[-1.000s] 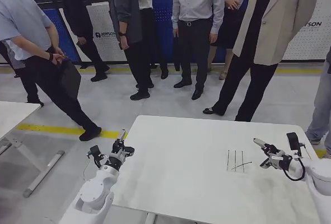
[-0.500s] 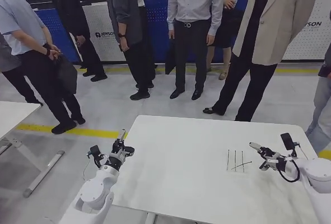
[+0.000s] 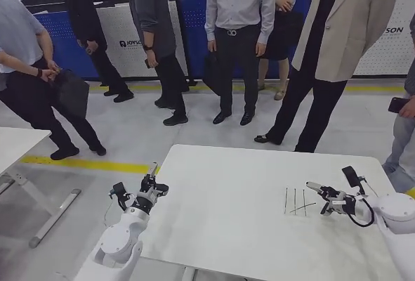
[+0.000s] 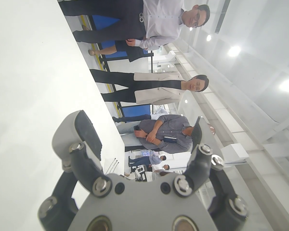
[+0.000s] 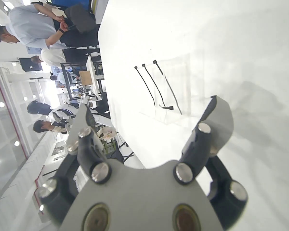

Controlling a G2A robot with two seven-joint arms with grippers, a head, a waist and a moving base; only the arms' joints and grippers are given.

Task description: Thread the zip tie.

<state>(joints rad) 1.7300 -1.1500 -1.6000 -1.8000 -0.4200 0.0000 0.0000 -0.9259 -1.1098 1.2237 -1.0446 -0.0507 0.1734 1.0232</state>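
Table [image 3: 228, 211], white, across the lower middle of the top view. Toward the lower right of that frame, zip ties [image 3: 295, 200] lying flat on it: three side by side, running up and down the picture, and a fourth crossing their lower ends at a slant. Just right of them, right gripper [image 3: 317, 197], fingers spread wide, holding nothing, tips turned toward the ties, near but not touching. At the table's left edge, in the lower left of the frame, left gripper [image 3: 156, 177], likewise holding nothing, well apart from the ties (most of the table's width between).

Left wrist view next: left gripper [image 4: 143, 133] seen from behind, dark pads [image 4: 89, 133] set wide with nothing between them. Table [image 4: 38, 73] stretching away past one finger. Zip ties [image 4: 113, 164] tiny at its far end, too small to count.

Right wrist view last: right gripper [image 5: 151, 114] with fingers far apart — nothing clamped. Bare table [image 5: 207, 25] beyond. Zip ties [image 5: 154, 86] straight ahead of the fingertips, near and untouched. Three long ones roughly parallel, square heads at the far ends. A shorter-looking fourth across their near ends — slightly curved, head showing. All lying loose, none looped.
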